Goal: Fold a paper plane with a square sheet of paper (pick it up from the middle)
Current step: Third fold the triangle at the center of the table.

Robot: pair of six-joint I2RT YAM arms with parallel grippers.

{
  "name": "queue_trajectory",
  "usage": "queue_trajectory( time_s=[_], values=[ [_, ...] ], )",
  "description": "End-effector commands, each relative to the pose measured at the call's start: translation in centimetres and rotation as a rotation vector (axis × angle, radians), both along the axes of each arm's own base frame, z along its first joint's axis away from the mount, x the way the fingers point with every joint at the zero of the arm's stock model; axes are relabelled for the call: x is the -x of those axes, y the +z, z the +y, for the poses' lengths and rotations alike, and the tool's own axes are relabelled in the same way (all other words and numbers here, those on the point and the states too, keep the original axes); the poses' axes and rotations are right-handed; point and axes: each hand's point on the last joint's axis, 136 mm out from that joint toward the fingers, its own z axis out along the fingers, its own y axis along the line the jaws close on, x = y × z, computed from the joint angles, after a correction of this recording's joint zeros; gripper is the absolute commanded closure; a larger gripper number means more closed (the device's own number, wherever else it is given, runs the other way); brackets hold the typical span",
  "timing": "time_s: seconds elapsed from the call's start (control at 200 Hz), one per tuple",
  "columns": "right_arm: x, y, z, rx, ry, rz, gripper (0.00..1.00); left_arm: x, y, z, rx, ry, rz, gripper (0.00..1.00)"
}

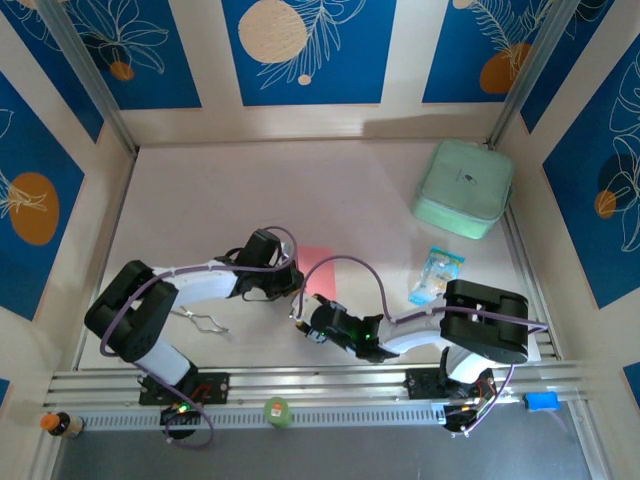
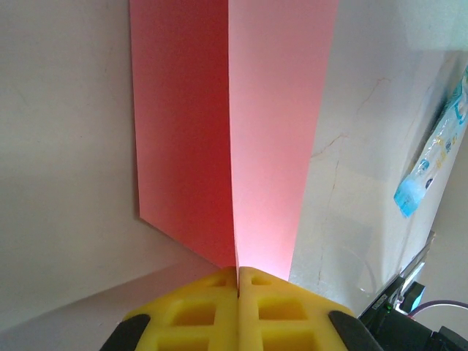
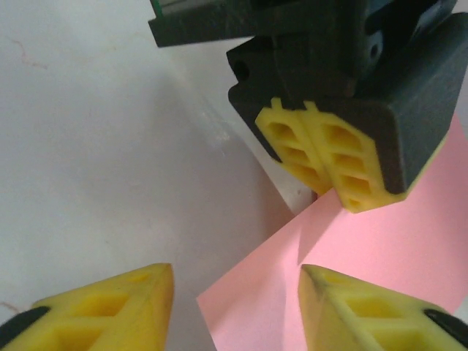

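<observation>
Left claw (image 2: 238,273) clamping sheet (image 2: 183,131), crease (image 2: 229,146) clear from wrist, right claw (image 3: 235,284) spread, perhaps hovering

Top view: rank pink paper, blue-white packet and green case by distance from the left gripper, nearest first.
1. pink paper: at the centre, pinched in the left gripper itself.
2. blue-white packet: off to the right, roughly level with the gripper.
3. green case: far right corner, beyond the packet.

Mint-green case (image 1: 463,188), blue-and-white packet (image 1: 436,275) nearby
</observation>
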Motion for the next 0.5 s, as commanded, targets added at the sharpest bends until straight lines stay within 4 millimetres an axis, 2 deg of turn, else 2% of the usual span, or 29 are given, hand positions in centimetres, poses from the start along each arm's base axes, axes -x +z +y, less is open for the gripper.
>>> queue_trajectory(
  time_s=[0.0,0.235,0.495],
  values=[
    [-0.6,1.4,0.5,-0.048,-0.031,-0.024,0.59,0.2,0.4,0.2,0.001,0.011,0.000,1.00],
    [-0.4,1.2,-0.6,-0.052,-0.056,0.005,0.74,0.2,0.4,0.3,-0.001,0.015,-0.001,1.00],
    [-0.5,1.3,-0.7,-0.058,-0.063,0.031,0.85,0.2,0.5,0.4,-0.005,0.014,0.000,1.00]
  ],
)
